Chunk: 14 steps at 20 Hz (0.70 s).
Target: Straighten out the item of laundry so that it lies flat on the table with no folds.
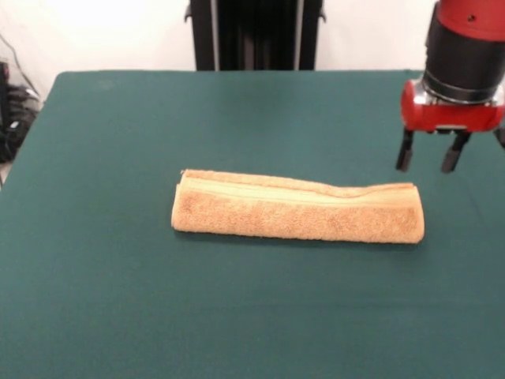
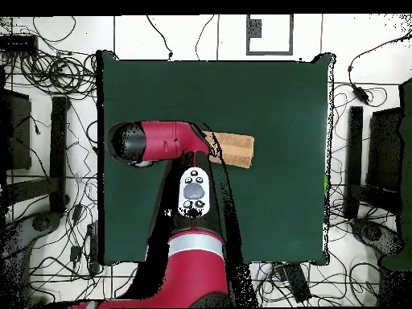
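The orange-tan fluffy towel (image 1: 296,215) lies folded into a long narrow strip across the middle of the dark green table (image 1: 118,300), with a paler woven band along its upper fold. In the overhead view only the towel's right end (image 2: 233,148) shows; the arm covers the rest. My gripper (image 1: 431,155) hangs in the air above and just beyond the towel's right end in the front view. Its three dark fingers (image 1: 405,153) point down, spread apart and hold nothing. They do not touch the towel.
The robot's black pedestal (image 1: 256,35) stands at the table's far edge. In the overhead view the red arm (image 2: 185,201) reaches over the table from the bottom. Cables and black stands (image 2: 56,153) lie on the floor around the table (image 2: 282,209).
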### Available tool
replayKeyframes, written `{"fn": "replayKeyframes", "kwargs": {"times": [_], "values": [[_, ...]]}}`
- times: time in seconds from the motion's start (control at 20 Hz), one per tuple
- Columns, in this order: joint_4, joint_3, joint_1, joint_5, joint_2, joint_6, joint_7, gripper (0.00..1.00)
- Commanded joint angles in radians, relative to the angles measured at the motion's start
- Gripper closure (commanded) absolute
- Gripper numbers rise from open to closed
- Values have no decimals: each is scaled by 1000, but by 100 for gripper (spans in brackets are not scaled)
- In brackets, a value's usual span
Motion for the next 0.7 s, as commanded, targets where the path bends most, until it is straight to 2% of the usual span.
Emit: {"fn": "replayKeyframes", "kwargs": {"times": [0.05, 0.7], "values": [[24, 77, 36, 48, 71, -51, 196, 0], [-6, 21, 79, 43, 162, -169, 253, 0]]}}
